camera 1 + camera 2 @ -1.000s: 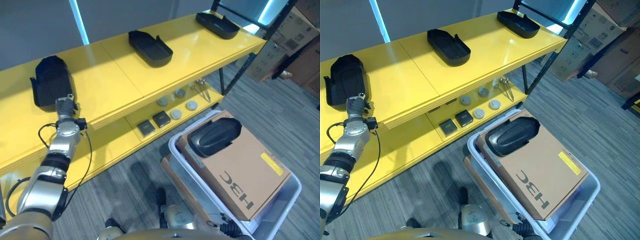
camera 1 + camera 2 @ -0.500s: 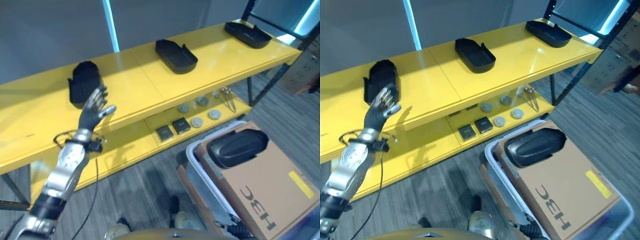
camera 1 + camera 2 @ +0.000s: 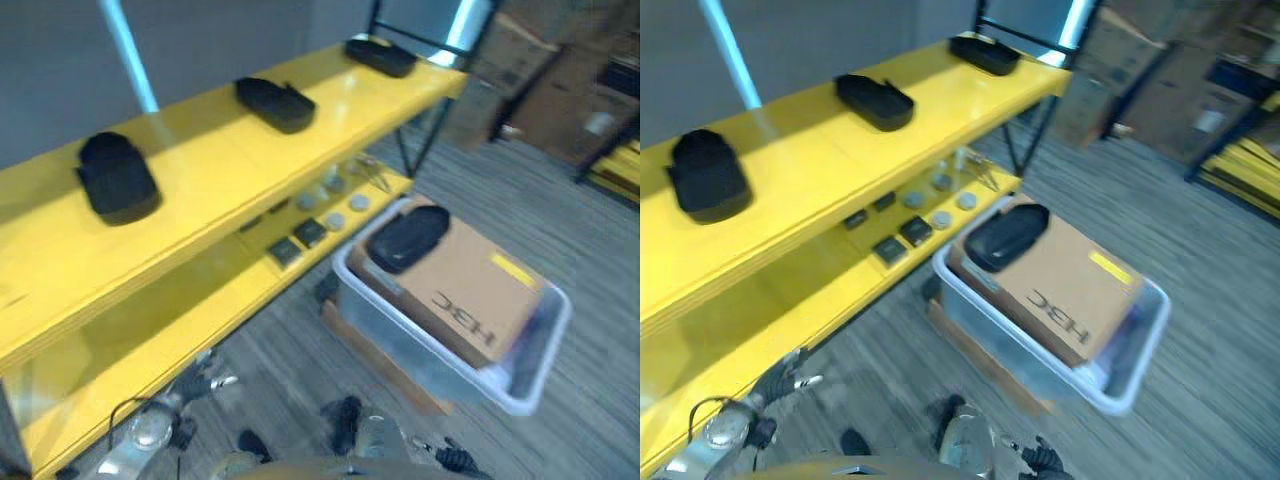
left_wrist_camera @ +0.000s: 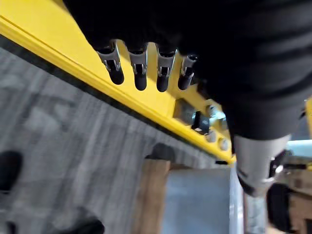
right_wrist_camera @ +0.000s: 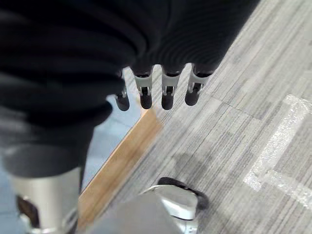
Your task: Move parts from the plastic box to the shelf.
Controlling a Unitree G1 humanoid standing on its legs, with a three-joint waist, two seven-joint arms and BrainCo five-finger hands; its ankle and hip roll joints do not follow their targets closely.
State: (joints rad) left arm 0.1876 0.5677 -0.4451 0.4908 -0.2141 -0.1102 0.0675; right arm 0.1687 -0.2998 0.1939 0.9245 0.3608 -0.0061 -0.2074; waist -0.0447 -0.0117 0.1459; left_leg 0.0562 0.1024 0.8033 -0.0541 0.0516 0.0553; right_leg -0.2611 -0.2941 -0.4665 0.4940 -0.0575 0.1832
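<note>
Three black moulded parts lie on the yellow shelf's top board: one at the left, one in the middle, one at the far right end. Another black part rests on a brown cardboard box inside the clear plastic box on the floor. My left hand hangs low in front of the bottom shelf, its fingers straight and empty. My right hand is open over the carpet, holding nothing.
The lower shelf board carries small square blocks, round discs and a metal tool. Stacked cardboard cartons stand at the back right. A flat wooden board lies under the plastic box.
My left hand has come off the leftmost black part, which stays on the shelf, and dropped in front of the bottom shelf. The camera has swung right and back.
</note>
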